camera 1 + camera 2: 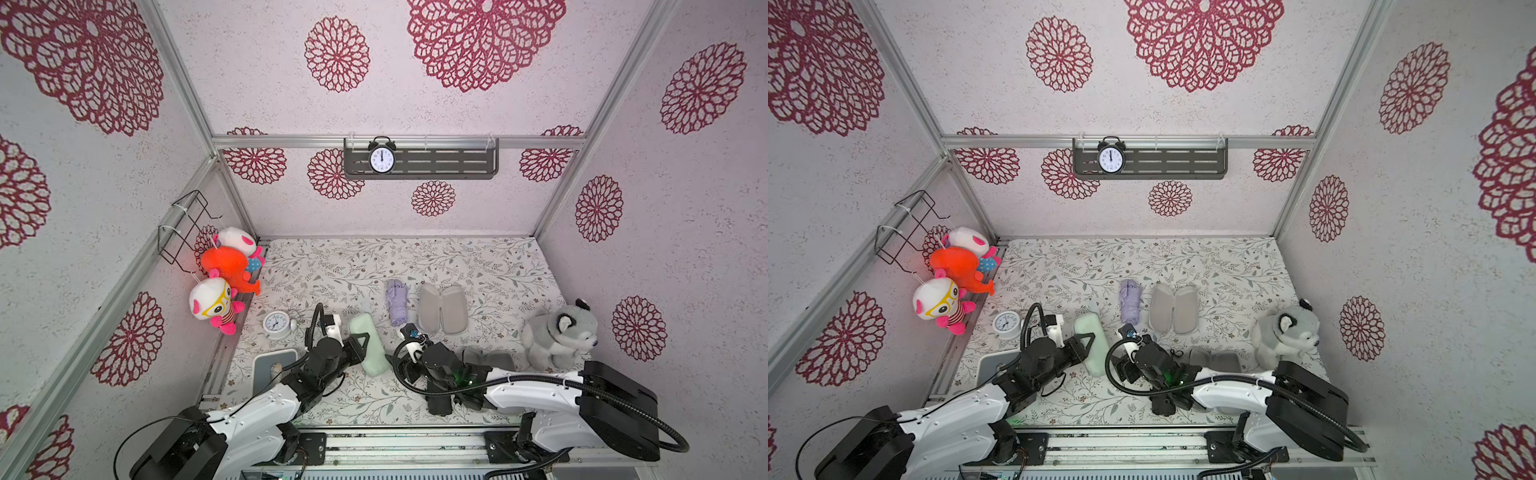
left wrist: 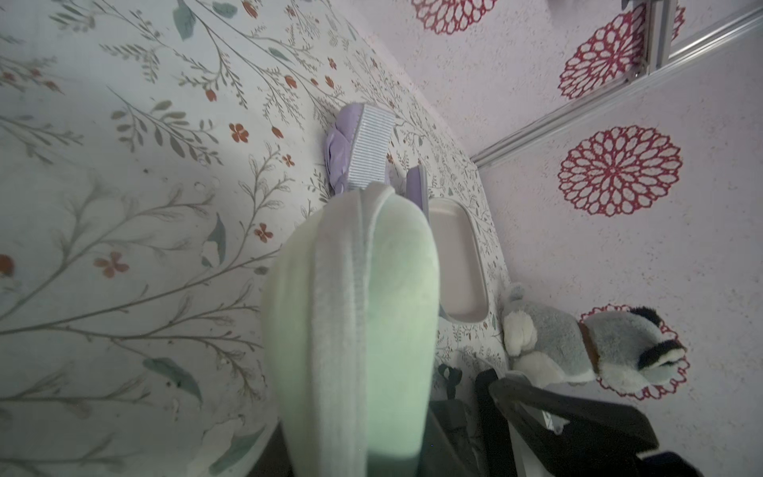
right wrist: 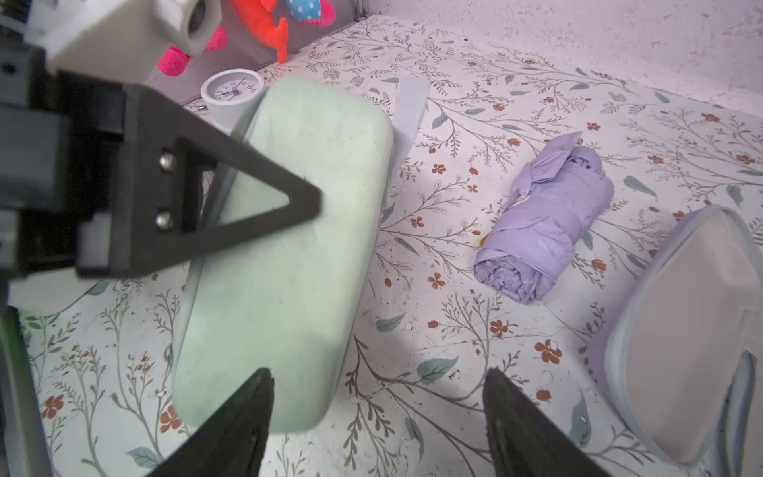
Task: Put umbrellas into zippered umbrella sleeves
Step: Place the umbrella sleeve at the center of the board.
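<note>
I have the left gripper [image 1: 365, 345] closed across the mint green sleeve [image 1: 370, 366], one finger pressed on its upper shell, and the left wrist view shows the seam of that case running straight out from the claw with the two halves brought together. No mint umbrella lies loose anywhere on the table [image 1: 332, 266], so I take it to be inside already. The right gripper [image 3: 380, 382] hangs just beside the near end of the same sleeve, spread wide with nothing between its fingers. I count that first pair as packed, or nearly so, since I cannot tell from here whether the zip is drawn all the way round. The lilac umbrella [image 1: 395, 301] lies rolled up on the cloth further back, just beside the lilac sleeve [image 1: 442, 309], which is spread flat open with its grey lining up and nothing in it. A third case, the black sleeve [image 1: 498, 360], shows as a strip of grey lining behind the right arm, and the dark shape under that arm may be the black umbrella, though the arm covers too much to be sure. That leaves two umbrellas to load and two sleeves to close and zip
</note>
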Robot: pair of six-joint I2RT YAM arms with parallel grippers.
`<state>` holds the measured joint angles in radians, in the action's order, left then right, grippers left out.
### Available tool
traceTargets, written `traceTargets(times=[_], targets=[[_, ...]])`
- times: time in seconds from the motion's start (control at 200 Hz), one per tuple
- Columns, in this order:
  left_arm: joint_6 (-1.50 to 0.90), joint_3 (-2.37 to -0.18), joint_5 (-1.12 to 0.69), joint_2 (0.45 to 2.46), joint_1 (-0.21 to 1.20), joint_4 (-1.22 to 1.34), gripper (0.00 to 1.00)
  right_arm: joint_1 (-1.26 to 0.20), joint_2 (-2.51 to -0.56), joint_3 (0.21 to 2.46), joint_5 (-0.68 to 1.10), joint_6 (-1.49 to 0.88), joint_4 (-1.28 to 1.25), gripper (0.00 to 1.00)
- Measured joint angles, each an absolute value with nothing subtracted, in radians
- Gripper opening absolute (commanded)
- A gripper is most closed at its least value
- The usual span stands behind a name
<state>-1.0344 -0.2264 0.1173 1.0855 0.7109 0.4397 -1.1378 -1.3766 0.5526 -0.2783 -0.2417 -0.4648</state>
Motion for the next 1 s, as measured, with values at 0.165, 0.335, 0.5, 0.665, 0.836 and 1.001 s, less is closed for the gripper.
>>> traceTargets(times=[0.165,0.335,0.5,0.665,0.836,1.001], targets=[[-1.059,-0.192,0.147,1.157,0.724,0.505,0.1,-1.146,-1.452,0.605,-0.229,-0.245,-0.452,0.88],[-1.075,-0.197,0.153,1.2,0.724,0.541,0.14,-1.162,-1.532,0.656,-0.177,-0.245,-0.444,0.87],[-1.101,-0.21,0.15,1.26,0.718,0.58,0.24,-1.169,-1.606,0.702,-0.138,-0.247,-0.443,0.87],[-1.129,-0.214,0.14,1.313,0.704,0.616,0.26,-1.17,-1.668,0.739,-0.141,-0.261,-0.445,0.82],[-1.143,-0.214,0.113,1.364,0.68,0.664,0.39,-1.17,-1.688,0.74,-0.182,-0.296,-0.472,0.76],[-1.143,-0.214,0.081,1.448,0.654,0.695,0.55,-1.17,-1.706,0.74,-0.183,-0.329,-0.489,0.74]])
